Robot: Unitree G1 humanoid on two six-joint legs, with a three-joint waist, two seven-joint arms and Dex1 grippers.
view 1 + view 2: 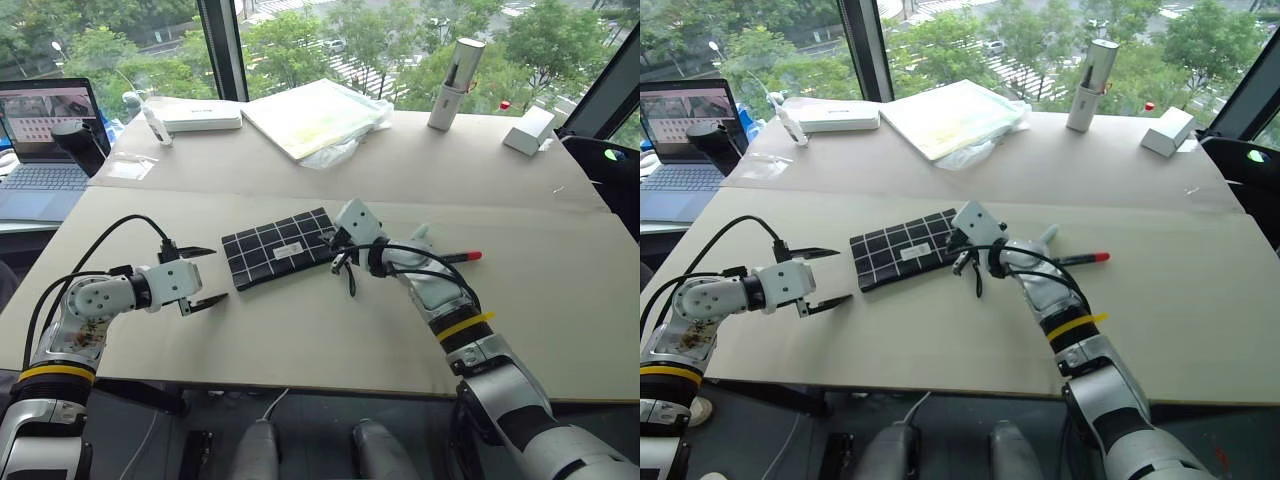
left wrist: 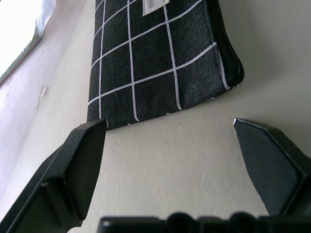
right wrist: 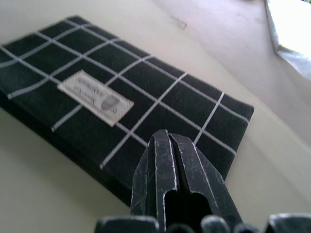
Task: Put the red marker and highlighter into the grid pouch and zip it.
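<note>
The pouch (image 1: 278,247) lies flat near the middle of the table (image 1: 300,330), a slim rectangle of black woven cloth crossed by thin white grid lines, with a small white label (image 3: 95,97) sewn on its upper face and a black zipper running along its near long edge (whether the zipper is open cannot be told, and nothing can be seen inside). The right gripper (image 3: 167,145) is over the pouch's right end, its two scuffed black fingers pressed together with nothing between them. The left gripper (image 1: 203,276) is just left of the pouch's left end, above the table, with its wedge-shaped fingers spread wide and empty. The marker (image 1: 462,257) lies on the table to the right of the pouch, behind the right forearm, with a dark barrel and a red tip pointing right; the pale end of the highlighter (image 1: 420,233) pokes out beside it, mostly hidden by the arm. The table is covered in smooth matte beige board. Along its far edge are a flat white box (image 1: 200,116), a clear plastic bag (image 1: 318,115) holding a pale yellowish pad, an upright silver-and-white cylinder (image 1: 455,84) and a small white block (image 1: 528,129). An open laptop (image 1: 45,140) stands off the far left corner.
</note>
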